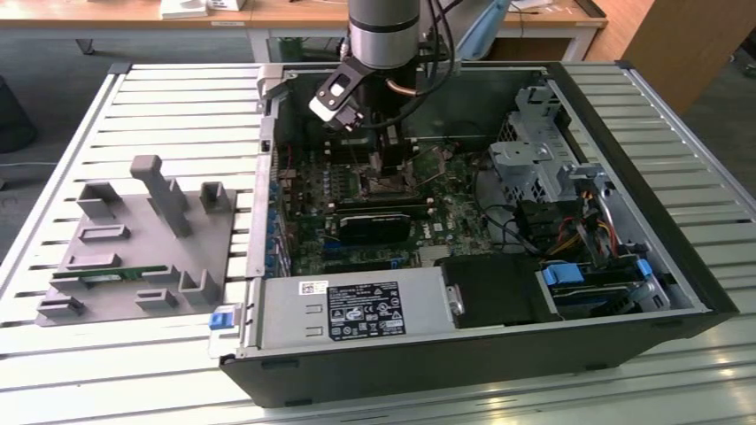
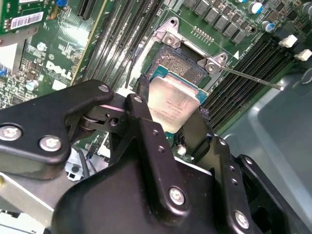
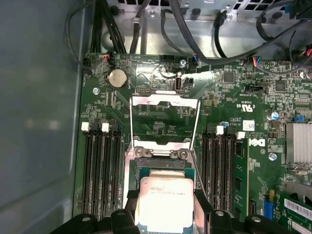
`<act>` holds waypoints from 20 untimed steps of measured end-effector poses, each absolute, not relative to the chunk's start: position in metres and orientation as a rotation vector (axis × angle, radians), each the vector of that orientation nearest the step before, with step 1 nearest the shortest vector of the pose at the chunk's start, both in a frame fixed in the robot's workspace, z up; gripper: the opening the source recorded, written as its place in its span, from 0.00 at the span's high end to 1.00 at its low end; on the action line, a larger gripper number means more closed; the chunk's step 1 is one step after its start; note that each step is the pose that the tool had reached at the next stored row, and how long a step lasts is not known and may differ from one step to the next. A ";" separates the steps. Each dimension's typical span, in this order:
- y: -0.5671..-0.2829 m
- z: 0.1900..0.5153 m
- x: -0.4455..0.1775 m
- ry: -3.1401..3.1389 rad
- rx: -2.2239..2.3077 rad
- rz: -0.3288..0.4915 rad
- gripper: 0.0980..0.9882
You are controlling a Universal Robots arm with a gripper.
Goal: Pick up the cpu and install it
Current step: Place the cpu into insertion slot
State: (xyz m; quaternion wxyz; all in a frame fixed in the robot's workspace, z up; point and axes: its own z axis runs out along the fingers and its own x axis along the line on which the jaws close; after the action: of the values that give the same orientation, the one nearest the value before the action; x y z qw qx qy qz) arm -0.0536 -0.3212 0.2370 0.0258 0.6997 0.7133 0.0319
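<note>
In the exterior view the arm point(image 1: 381, 35) is reaching straight down into the open case point(image 1: 473, 363) on the table point(image 1: 177, 97). In the second wrist view the tool point(image 2: 170, 112) is clamping the cpu point(image 2: 173, 102) by two edges, just over the socket point(image 2: 178, 61). In the first wrist view the socket's frame point(image 3: 165, 100) is lying open.

cpu point(image 3: 163, 204): silver top, greenish rim
gripper point(image 2: 170, 114): blk
board point(image 3: 234, 97): grn
tray point(image 1: 130, 257): gry
table point(image 1: 95, 372): silver, slatted
</note>
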 end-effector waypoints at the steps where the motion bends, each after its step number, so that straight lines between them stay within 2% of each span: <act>1: -0.320 0.235 -0.054 2.204 2.163 0.099 0.52; 20: -0.318 0.204 -0.055 2.207 2.160 0.099 0.52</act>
State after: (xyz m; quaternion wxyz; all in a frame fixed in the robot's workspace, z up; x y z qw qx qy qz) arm -0.0555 -0.3183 0.2040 0.0258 0.6990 0.7140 0.0319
